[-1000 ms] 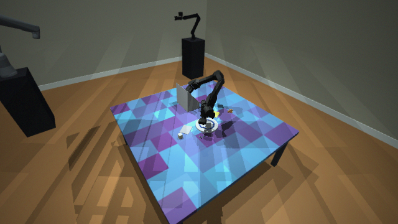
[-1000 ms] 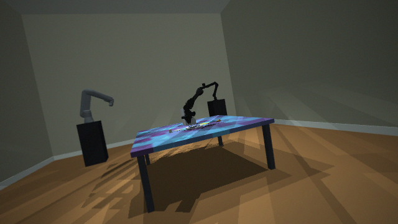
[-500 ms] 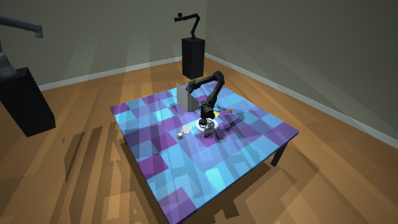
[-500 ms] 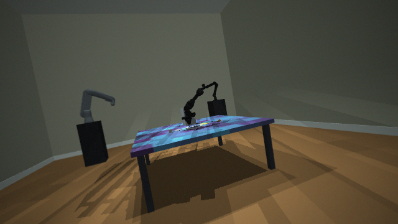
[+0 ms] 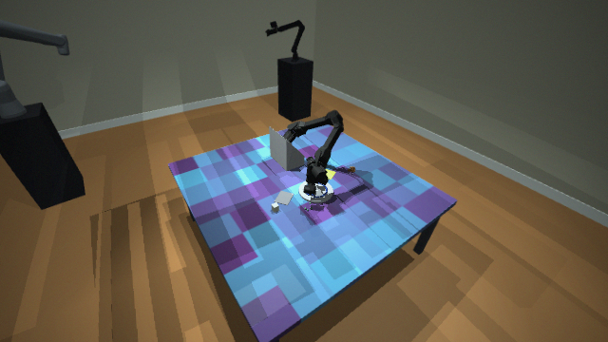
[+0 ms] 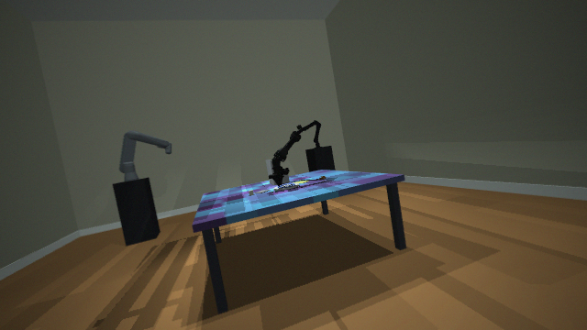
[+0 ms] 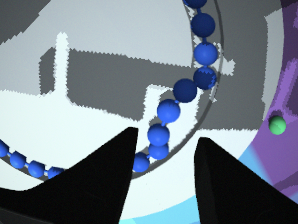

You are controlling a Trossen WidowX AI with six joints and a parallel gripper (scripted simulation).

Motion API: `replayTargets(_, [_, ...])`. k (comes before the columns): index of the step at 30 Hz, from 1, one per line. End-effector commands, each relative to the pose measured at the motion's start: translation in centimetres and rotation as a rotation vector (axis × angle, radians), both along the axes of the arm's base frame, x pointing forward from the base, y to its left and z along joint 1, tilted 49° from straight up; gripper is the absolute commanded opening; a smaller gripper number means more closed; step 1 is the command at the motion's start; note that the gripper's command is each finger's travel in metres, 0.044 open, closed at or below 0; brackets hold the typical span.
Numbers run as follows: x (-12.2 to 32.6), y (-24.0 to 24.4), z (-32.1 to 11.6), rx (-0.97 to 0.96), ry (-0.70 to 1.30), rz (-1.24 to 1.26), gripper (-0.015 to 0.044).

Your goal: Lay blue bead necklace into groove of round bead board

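Observation:
The round white bead board (image 5: 304,196) (image 7: 160,196) lies on the table. The blue bead necklace (image 7: 205,54) curves over it in the wrist view. At upper right and lower left its beads follow the groove line. Between these, several beads bend inward, off the outer line. My gripper (image 5: 310,191) (image 6: 279,184) (image 7: 166,141) is low over the board, its fingers partly open with a moderate gap. A few inward beads show in the gap, nearer the left fingertip; neither finger clamps them. The left finger hides part of the necklace.
A green bead (image 7: 277,125) lies beyond the board's right edge. A grey upright panel (image 5: 285,152) stands behind the board. A light square tile (image 5: 284,198) and a small pale cube (image 5: 275,207) lie to the left. A yellow piece (image 5: 331,175) and an orange object (image 5: 351,169) lie behind, to the right.

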State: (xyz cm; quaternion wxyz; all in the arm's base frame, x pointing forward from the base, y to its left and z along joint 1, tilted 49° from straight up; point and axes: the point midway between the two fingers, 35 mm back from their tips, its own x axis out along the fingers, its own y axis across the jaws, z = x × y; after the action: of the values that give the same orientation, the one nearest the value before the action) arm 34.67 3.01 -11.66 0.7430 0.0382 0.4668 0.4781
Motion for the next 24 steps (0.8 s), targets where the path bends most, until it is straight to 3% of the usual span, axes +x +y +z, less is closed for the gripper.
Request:
replayTargets(1, [-0.20,0.80,-0.61,0.008,0.012,0.000,0.0120])
replayTargets(8, [-0.22,0.98,-0.75,0.009,0.013,0.001,0.0120])
replayTargets(13, [-0.15,0.75,-0.62,0.002,0.007,0.003,0.0000])
replayTargets(24, [-0.15,0.75,-0.62,0.002,0.007,0.003,0.0000])
